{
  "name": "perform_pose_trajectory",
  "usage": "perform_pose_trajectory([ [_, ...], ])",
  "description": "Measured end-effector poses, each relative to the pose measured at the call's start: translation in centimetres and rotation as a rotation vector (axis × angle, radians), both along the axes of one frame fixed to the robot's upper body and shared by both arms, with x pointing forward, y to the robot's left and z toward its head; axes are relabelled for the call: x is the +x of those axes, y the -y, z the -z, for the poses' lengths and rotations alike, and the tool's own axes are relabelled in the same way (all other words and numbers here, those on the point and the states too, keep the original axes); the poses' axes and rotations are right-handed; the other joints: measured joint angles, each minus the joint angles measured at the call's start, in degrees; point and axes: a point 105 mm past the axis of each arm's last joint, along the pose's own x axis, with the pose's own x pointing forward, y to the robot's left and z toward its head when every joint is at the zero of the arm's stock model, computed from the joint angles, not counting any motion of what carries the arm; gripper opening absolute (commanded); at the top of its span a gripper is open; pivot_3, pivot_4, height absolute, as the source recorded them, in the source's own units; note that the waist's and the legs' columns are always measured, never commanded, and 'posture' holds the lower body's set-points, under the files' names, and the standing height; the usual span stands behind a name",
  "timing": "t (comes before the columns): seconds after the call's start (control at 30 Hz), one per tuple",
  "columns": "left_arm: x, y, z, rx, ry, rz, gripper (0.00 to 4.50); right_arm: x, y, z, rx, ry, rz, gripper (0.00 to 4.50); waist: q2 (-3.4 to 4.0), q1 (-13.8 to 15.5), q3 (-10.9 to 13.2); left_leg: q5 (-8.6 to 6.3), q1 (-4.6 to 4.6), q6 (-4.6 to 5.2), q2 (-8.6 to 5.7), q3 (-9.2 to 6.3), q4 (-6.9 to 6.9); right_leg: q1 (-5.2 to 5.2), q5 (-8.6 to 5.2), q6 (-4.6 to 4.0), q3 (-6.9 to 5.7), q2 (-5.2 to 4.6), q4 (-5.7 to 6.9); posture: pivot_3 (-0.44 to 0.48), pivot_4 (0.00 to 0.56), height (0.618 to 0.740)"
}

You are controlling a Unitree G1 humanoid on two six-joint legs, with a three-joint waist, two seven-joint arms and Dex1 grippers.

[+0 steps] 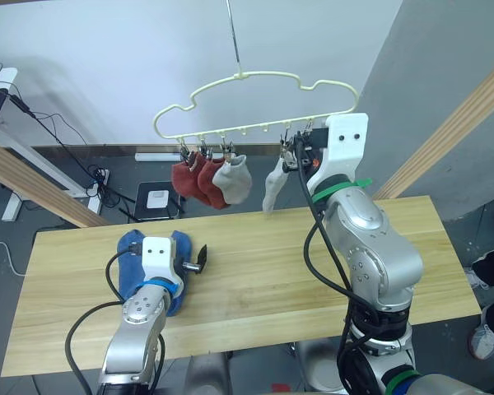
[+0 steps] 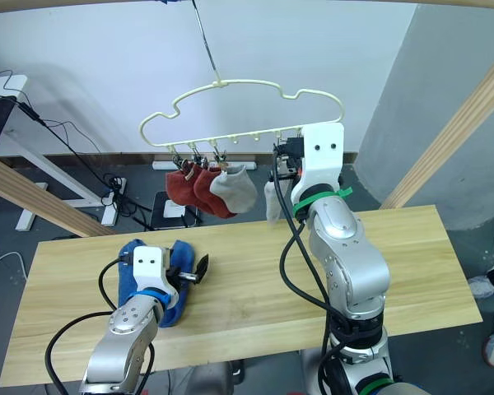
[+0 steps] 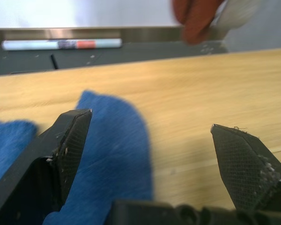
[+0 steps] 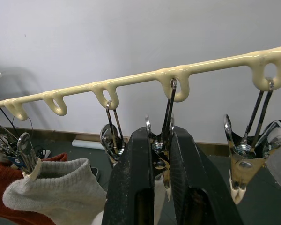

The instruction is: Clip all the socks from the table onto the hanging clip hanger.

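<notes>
Head views: hanger (image 1: pixel 255 103) hangs above the table's (image 1: pixel 255 280) far edge. Two red socks (image 1: pixel 193 181) and a grey sock (image 1: pixel 233 179) are clipped at its left end; a second grey sock (image 1: pixel 273 188) dangles long-axis vertical at the right tool (image 1: pixel 295 155). Blue socks (image 2: pixel 148 276) lie on the table's left side, partly under the left tool (image 2: pixel 199 270), long axis running roughly near-to-far.

Left wrist: left tool fingers (image 3: pixel 70 140) are spread wide, nothing between them, one over the blue knit. Socks look light, limp, non-slip; likely best pinched at the cuff edge so the body hangs free for clipping. Which end is the cuff I can't tell; the view is blurred.

Right wrist: right tool is squeezed onto a metal clip (image 4: pixel 163 145), apparently pressing its levers. Clip (image 4: pixel 246 154) beside it hangs empty, another (image 4: pixel 110 140) on the other side too.
</notes>
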Motion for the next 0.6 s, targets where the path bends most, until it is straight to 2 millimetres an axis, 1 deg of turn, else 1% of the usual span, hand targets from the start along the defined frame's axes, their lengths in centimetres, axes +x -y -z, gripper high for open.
perform_pose_trajectory([
  [0.17,0.0,0.4,1.2,-0.02,-0.037,-0.001,4.5,0.0,-0.1,0.0,-0.007,0.0,-0.006,0.12,0.0,-0.1,0.0,0.0,-0.01,0.0,0.01,0.0,-0.05,-0.01,0.0,0.0,0.0,-0.01,-0.02,-0.231,0.295,0.74],
  [0.33,0.4,0.0,1.2,-0.027,-0.029,-0.037,4.5,-0.1,-0.2,0.1,-0.009,-0.001,-0.012,0.12,-0.01,-0.3,0.0,0.0,0.0,0.0,0.01,0.01,-0.04,-0.01,0.01,0.0,0.01,-0.01,-0.02,-0.232,0.295,0.74],
  [0.43,0.5,-0.1,1.2,-0.048,-0.02,-0.072,3.97,-0.1,-0.1,0.3,-0.009,-0.005,-0.014,0.12,-0.01,-0.3,0.0,0.0,0.0,0.0,0.01,0.01,-0.04,-0.01,0.01,0.0,0.01,-0.01,-0.01,-0.232,0.294,0.74],
  [0.47,0.5,-0.2,1.2,-0.053,-0.02,-0.079,3.59,-0.1,-0.1,0.3,-0.009,-0.007,-0.014,0.12,-0.01,-0.3,0.0,0.0,0.0,0.0,0.01,0.01,-0.04,-0.01,0.01,0.0,0.01,-0.01,-0.02,-0.232,0.294,0.74],
  [0.6,0.5,-0.6,1.2,-0.093,-0.024,-0.126,2.69,-0.1,-0.1,0.3,-0.01,-0.007,-0.015,0.12,-0.01,-0.3,-0.1,0.0,-0.01,0.0,0.01,0.03,-0.05,-0.01,0.01,0.0,0.01,-0.02,-0.03,-0.234,0.291,0.74],
])
